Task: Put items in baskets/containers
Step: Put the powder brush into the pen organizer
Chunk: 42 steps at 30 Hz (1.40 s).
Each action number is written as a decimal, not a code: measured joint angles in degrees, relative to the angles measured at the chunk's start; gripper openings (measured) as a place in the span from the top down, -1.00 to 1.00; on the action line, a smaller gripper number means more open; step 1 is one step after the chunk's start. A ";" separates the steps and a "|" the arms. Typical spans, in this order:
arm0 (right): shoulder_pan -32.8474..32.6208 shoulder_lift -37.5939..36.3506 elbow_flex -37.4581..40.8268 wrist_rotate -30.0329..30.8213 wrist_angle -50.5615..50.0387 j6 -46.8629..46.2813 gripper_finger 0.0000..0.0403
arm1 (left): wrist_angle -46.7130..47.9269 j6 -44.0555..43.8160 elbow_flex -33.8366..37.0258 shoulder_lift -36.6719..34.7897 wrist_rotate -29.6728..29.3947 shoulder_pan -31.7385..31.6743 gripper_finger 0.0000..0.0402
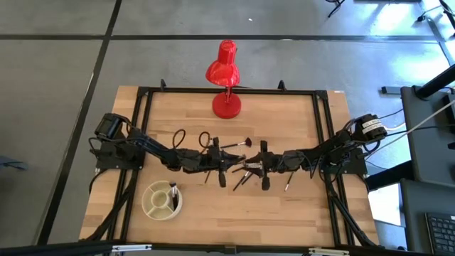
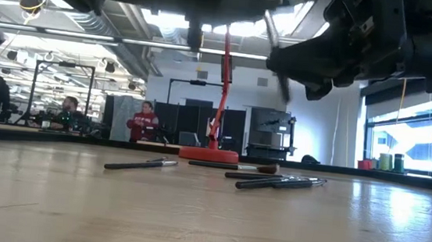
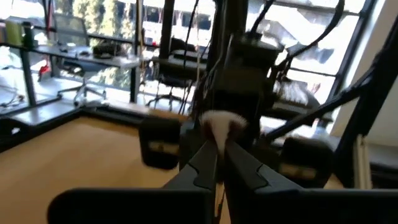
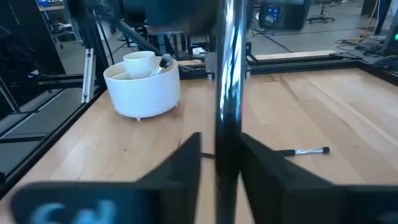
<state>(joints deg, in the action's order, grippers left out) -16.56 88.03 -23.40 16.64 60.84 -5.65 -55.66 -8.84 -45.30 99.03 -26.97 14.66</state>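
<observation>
I see a handover mid-table: left gripper [image 3: 219,163] pinches the brush [image 4: 227,93] tip; right gripper [image 4: 219,155] fingers loosely flank its handle (light, stiff, slick ferrule). Grip handle mid-length.

both arms reach in from the table's sides and meet near its middle, raised off the surface. left gripper [image 1: 221,169] points toward the right one, fingers [image 3: 205,163] pinched together with a thin sliver between them. right gripper [image 1: 264,171] faces the left one; its two fingers [image 4: 184,163] stand slightly apart either side of a thin upright shaft, contact not clear. wrists roughly level.
</observation>
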 joint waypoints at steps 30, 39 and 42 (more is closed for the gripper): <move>0.43 0.00 0.02 9.43 -6.66 2.34 -0.01 | 62.35 -28.96 0.00 -40.41 -19.88 38.86 0.97; 1.16 -0.31 0.04 10.37 -4.99 -5.93 0.03 | 59.03 -22.96 0.00 -38.94 -32.60 44.18 0.97; 1.16 -1.11 0.02 11.27 -4.92 -5.94 0.19 | 59.34 -22.88 0.00 -37.69 -33.39 44.13 0.97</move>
<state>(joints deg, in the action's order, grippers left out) -15.40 86.92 -23.38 27.91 55.92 -11.59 3.68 -31.72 -45.30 61.34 -60.36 58.78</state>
